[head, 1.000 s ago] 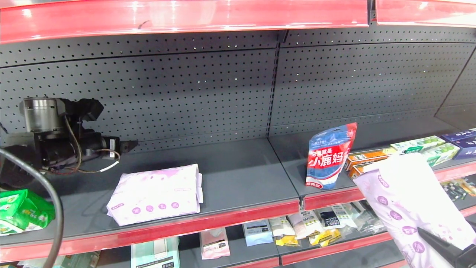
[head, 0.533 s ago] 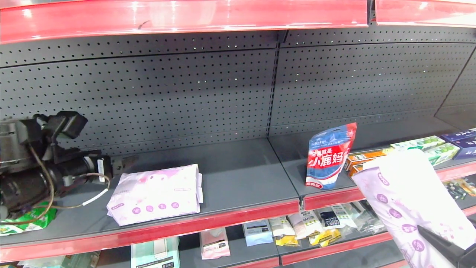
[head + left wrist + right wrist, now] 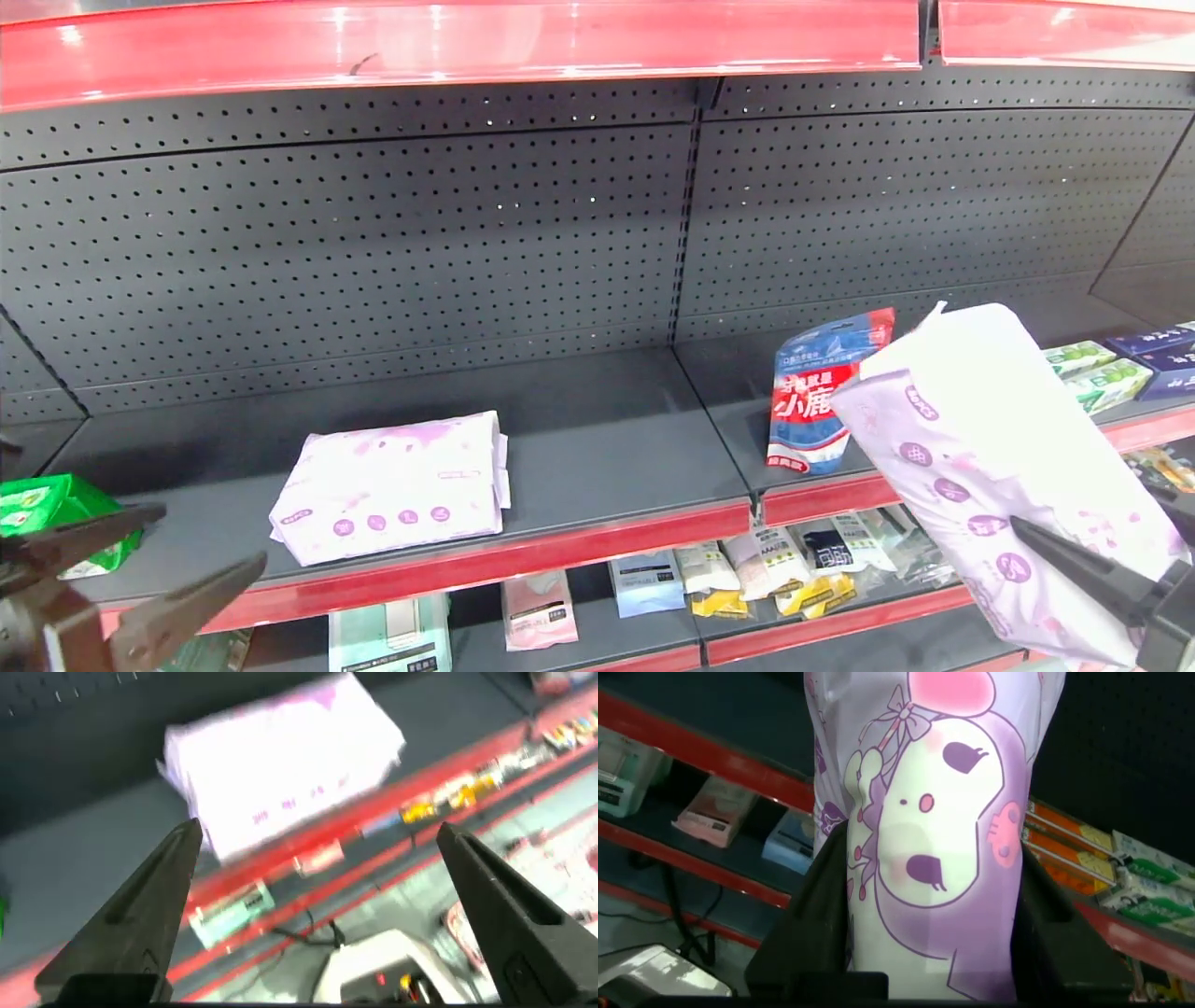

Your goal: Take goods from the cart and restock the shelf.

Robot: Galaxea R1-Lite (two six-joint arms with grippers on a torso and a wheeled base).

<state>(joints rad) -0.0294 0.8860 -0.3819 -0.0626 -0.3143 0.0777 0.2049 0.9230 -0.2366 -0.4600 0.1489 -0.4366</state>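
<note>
A white-and-pink soft pack (image 3: 392, 485) lies flat on the grey shelf board (image 3: 597, 439), left of centre. My left gripper (image 3: 213, 534) is open and empty in front of the shelf's red edge, low at the left; in the left wrist view the left gripper (image 3: 320, 829) points toward that lying pack (image 3: 285, 770). My right gripper (image 3: 1092, 560) is shut on a second pack (image 3: 980, 467) with purple print, held tilted before the shelf's right bay. The held pack (image 3: 934, 840) sits between the right gripper's (image 3: 932, 887) dark fingers (image 3: 817, 905).
A blue-and-red pouch (image 3: 808, 401) stands on the right bay, partly behind the held pack. Flat boxes (image 3: 1092, 369) lie further right. A green pack (image 3: 47, 504) sits at the far left. Small packets (image 3: 766, 560) lie on the lower shelf.
My left arm drew back off the shelf, down to the lower left. My right gripper lifted its pack up and leftward, now overlapping the pouch.
</note>
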